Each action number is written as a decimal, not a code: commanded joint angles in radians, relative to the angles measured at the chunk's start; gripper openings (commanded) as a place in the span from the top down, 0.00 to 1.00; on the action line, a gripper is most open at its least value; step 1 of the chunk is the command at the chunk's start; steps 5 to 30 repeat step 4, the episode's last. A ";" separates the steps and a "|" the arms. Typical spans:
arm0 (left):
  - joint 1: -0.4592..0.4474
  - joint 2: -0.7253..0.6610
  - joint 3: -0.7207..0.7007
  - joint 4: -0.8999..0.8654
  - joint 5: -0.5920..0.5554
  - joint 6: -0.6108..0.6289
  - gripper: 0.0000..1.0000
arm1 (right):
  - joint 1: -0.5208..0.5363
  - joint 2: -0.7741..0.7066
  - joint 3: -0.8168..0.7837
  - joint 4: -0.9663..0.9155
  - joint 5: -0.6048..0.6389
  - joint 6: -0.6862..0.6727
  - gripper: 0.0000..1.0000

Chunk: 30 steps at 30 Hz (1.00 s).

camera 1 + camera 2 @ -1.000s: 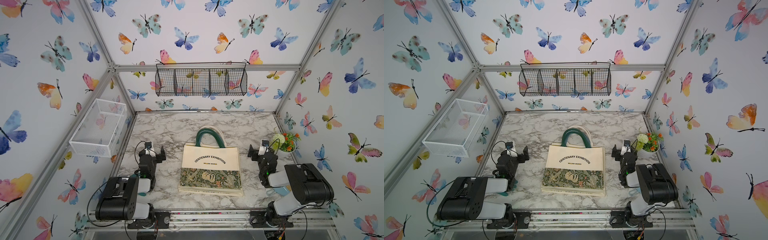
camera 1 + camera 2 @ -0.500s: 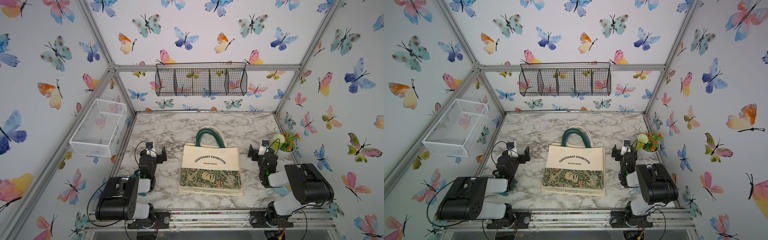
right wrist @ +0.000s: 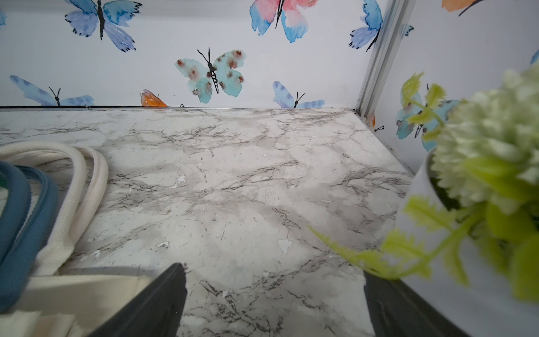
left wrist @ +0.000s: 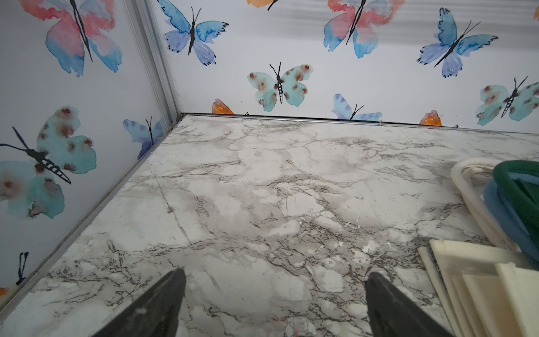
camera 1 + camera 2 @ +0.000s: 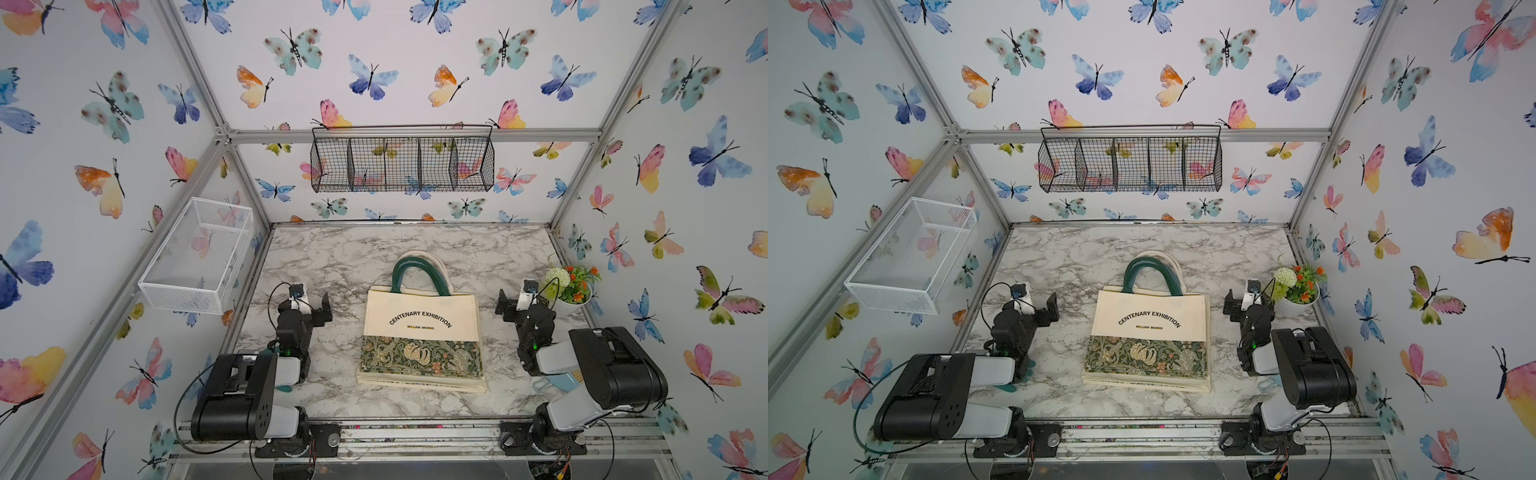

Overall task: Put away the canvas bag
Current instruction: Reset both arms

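The canvas bag (image 5: pixel 422 332) lies flat in the middle of the marble table (image 5: pixel 353 253), on top of a stack of similar bags. It is cream with black lettering, a green floral band and dark green handles (image 5: pixel 417 270); both top views show it (image 5: pixel 1148 328). My left gripper (image 5: pixel 309 305) rests low to the bag's left, open and empty. My right gripper (image 5: pixel 514 303) sits to its right, also open and empty. In the left wrist view the open gripper (image 4: pixel 274 278) is over bare marble, the stack's edges (image 4: pixel 481 280) beside it. The right wrist view shows the open gripper (image 3: pixel 274 274) beside the bag's corner (image 3: pixel 87 289).
A black wire basket (image 5: pixel 402 164) hangs on the back wall. A white mesh basket (image 5: pixel 199 253) hangs on the left wall. A white pot of flowers (image 5: pixel 571 291) stands close beside the right gripper, its pot (image 3: pixel 484 297) almost touching one finger. Butterfly-papered walls enclose the table.
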 commanded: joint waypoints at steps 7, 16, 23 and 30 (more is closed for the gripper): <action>-0.003 -0.001 0.011 -0.008 -0.021 0.001 0.02 | -0.006 -0.004 0.010 0.005 -0.008 -0.004 0.02; -0.003 -0.001 0.011 -0.008 -0.021 0.001 0.02 | -0.006 -0.004 0.010 0.005 -0.008 -0.004 0.02; -0.003 -0.001 0.011 -0.008 -0.021 0.001 0.02 | -0.006 -0.004 0.010 0.005 -0.008 -0.004 0.02; -0.003 -0.001 0.011 -0.008 -0.021 0.001 0.02 | -0.006 -0.004 0.010 0.005 -0.008 -0.004 0.02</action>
